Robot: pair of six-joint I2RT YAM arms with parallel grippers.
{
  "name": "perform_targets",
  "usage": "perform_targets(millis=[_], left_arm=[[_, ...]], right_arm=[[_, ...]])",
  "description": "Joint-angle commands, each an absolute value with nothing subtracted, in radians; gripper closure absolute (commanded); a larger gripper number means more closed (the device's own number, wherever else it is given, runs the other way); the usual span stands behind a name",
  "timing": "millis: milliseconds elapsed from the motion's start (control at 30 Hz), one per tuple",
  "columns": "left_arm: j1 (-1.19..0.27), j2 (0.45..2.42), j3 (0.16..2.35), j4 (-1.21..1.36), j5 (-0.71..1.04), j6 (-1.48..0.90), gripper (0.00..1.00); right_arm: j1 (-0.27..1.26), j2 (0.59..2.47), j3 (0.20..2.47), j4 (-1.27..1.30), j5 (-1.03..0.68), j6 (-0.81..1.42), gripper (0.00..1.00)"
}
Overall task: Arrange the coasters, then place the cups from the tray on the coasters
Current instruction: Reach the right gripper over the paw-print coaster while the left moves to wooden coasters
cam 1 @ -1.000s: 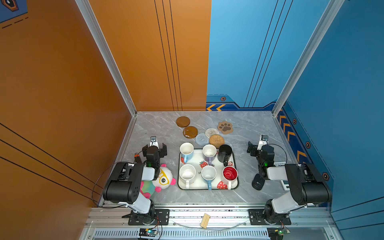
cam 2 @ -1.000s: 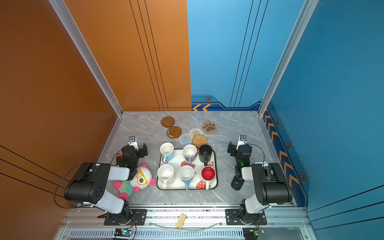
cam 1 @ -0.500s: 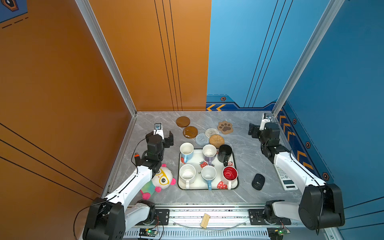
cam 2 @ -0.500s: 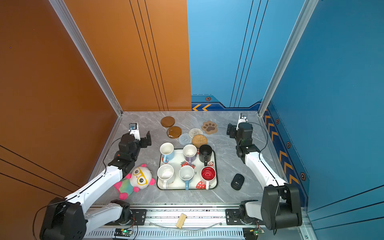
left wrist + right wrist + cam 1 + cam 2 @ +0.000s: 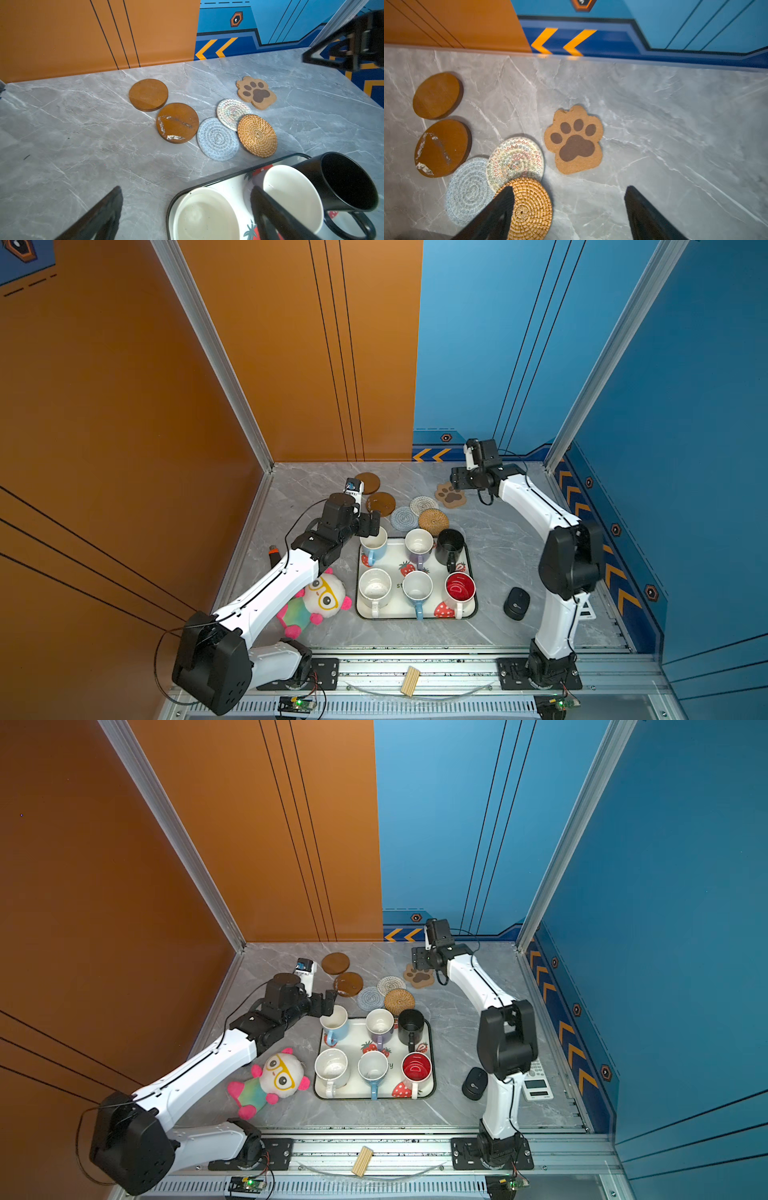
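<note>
A: Where was the white rounded-rectangle tray with the dark rim and strawberry prints (image 5: 397, 610) found?

B: It was found on the grey marbled desk (image 5: 316, 489), near the near edge, between the 2 arms. 6 handled mugs were carried on it in 2 rows of 3. A light blue mug (image 5: 374, 545), a lavender mug (image 5: 418, 542) and a black mug (image 5: 450, 545) were in the far row. A speckled cream-white mug (image 5: 375, 587), a second light blue mug (image 5: 417, 588) and a white mug with a red inside (image 5: 460, 588) were in the near row.

A: And the 6 coasters?

B: All were laid flat between the tray and the far edge. A plain glossy brown disc (image 5: 368, 482) was set farthest back, with a scuffed glossy brown disc (image 5: 380, 503) just beside it. A grey woven round mat (image 5: 404, 518), a cream woven round mat (image 5: 424, 505) and a tan rattan round mat (image 5: 433, 521) were bunched together, the rattan one overlapping the cream one. A tan paw-shaped coaster (image 5: 450, 495) was set apart, towards the right edge.

A: How were the fingers held?

B: The left gripper (image 5: 368, 527) was spread wide, nothing grasped, over the tray's far-left corner. The right gripper (image 5: 458, 482) was likewise parted and empty, above the paw-shaped coaster.
</note>
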State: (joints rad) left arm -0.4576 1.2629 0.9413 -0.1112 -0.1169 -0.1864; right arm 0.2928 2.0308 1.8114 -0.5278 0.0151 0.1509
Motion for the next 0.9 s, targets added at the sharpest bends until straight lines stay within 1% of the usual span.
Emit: perform_targets(millis=[0, 133, 300, 467, 600, 867], left_arm=[[-0.48, 1.281, 1.001, -0.135, -0.056, -0.21, 0.04], [-0.507, 1.294, 1.007, -0.1, -0.035, -0.209, 0.04], [-0.528, 1.291, 1.011, -0.065, -0.025, -0.204, 0.04], [-0.537, 1.277, 1.009, -0.038, -0.018, -0.201, 0.03], [-0.541, 1.269, 1.008, -0.03, -0.018, -0.198, 0.03], [-0.545, 1.266, 0.997, -0.011, -0.028, -0.191, 0.03]], right_arm=[[0.321, 2.168, 1.993, -0.704, 0.003, 0.161, 0.17], [0.342, 2.344, 2.213, -0.783, 0.037, 0.172, 0.17], [0.343, 2.473, 2.359, -0.812, 0.061, 0.212, 0.16], [0.341, 2.551, 2.43, -0.811, 0.098, 0.229, 0.16], [0.336, 2.604, 2.469, -0.811, 0.089, 0.234, 0.15], [0.322, 2.644, 2.48, -0.803, 0.083, 0.261, 0.14]])
